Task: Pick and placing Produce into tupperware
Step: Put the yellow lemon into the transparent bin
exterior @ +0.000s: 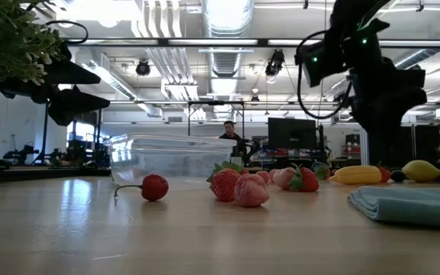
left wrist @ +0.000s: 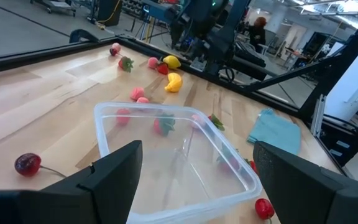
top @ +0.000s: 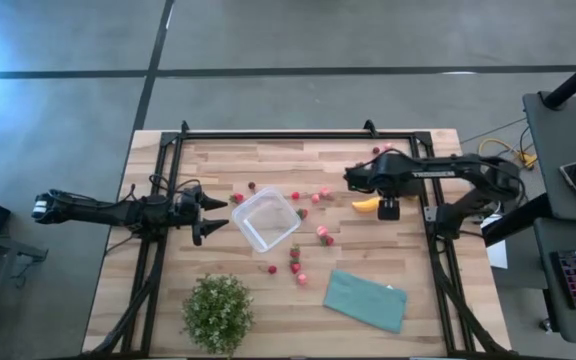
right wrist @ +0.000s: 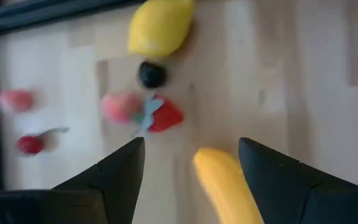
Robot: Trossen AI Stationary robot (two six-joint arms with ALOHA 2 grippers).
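left gripper (top: pixel 211 215), fingers spread and empty, sits at centre left of the high view, just beside the empty tupperware (top: pixel 267 219); strawberries (top: pixel 324 235) lie scattered around it; at centre right the right gripper (top: pixel 388 208), fingers spread and empty, hovers over the banana (top: pixel 366 205), which lies lengthwise between its fingers; this arm is nearer

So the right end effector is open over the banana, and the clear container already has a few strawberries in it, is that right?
Not quite. The right end effector is indeed open over the banana, but the clear container is empty. The high view shows nothing inside it; the strawberries lie on the table around it. In the left wrist view they only show through its clear walls.
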